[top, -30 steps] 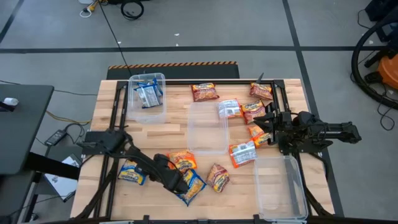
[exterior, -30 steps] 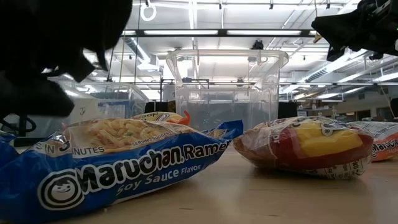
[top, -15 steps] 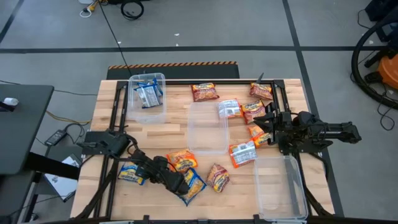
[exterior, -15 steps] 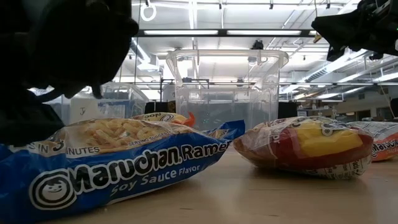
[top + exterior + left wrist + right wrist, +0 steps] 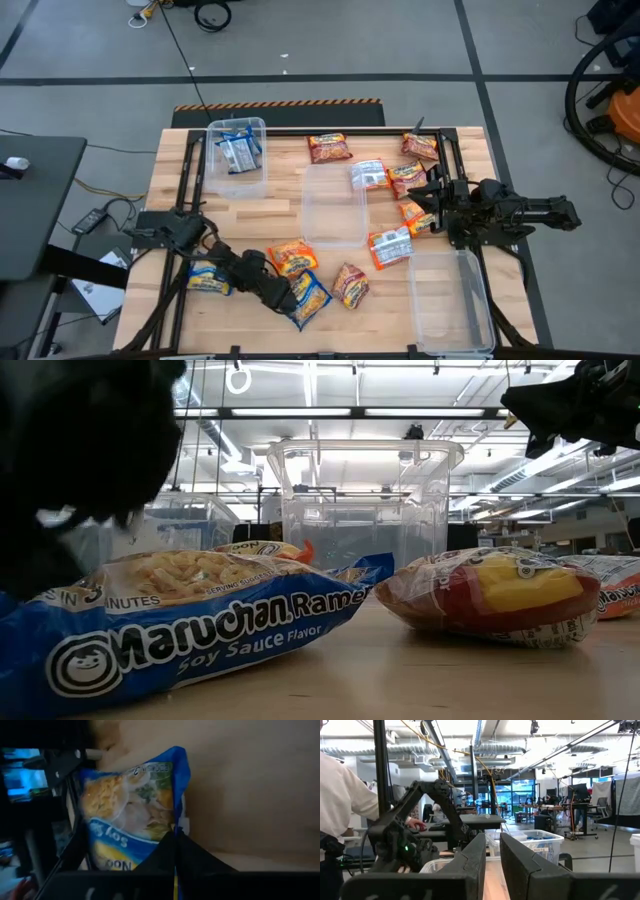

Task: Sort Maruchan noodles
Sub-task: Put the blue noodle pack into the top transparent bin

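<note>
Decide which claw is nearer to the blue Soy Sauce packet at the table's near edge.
Left. The left claw is shut on the blue Soy Sauce packet; the right claw hangs far off, over packets on the right side.

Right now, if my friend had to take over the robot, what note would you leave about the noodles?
Left tool: shut on the edge of a blue noodle packet near the table's front.
Right tool: fingers slightly apart, holding nothing, waiting above the packets on the right side.
Done: the far-left bin already holds blue packets.
Not yet: the middle bin and the front-right bin look empty.
Left to sort: red and orange packets lie loose around the middle bin, and another blue one sits front middle.
</note>
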### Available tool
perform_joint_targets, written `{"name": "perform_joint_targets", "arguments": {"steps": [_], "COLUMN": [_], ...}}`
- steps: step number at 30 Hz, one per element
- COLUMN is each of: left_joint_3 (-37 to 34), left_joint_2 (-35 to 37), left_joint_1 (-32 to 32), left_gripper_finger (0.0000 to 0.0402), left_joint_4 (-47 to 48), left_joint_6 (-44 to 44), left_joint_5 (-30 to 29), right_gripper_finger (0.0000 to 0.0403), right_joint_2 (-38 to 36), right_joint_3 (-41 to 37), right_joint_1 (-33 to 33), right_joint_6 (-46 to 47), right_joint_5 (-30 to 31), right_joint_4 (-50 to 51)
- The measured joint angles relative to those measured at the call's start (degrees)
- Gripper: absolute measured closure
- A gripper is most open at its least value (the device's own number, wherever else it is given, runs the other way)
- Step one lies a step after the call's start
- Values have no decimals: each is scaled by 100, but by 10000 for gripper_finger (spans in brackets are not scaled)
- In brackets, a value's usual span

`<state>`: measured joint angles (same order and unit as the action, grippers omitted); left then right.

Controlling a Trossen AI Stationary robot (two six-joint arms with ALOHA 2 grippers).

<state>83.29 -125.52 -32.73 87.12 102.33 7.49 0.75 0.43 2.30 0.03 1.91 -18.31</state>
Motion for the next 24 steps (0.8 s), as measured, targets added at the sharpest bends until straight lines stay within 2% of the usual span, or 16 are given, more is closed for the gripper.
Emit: {"name": "perform_joint_targets", "arguments": {"steps": [4,11,16,24], "left_joint_3": [295,338,338,338], "left_joint_2": [526,2031,2957,4447], "left_joint_1": [-7,156,595,1252], "left_gripper_finger": [398,399,400,401], "left_joint_4": [287,283,280,290], "left_joint_6": [560,1839,1968,1631], "left_joint_5": [-392,-1084,-1638,-2321], "right_gripper_finger": [339,339,339,339], "right_joint_2": [-1,-2,-1,-1], "right_joint_3": [0,0,0,0], "right_joint_1": [1,-1,0,-1], "right_joint_6": [0,0,0,0], "right_joint_5": [0,0,0,0], "right_joint_4": [0,0,0,0]}}
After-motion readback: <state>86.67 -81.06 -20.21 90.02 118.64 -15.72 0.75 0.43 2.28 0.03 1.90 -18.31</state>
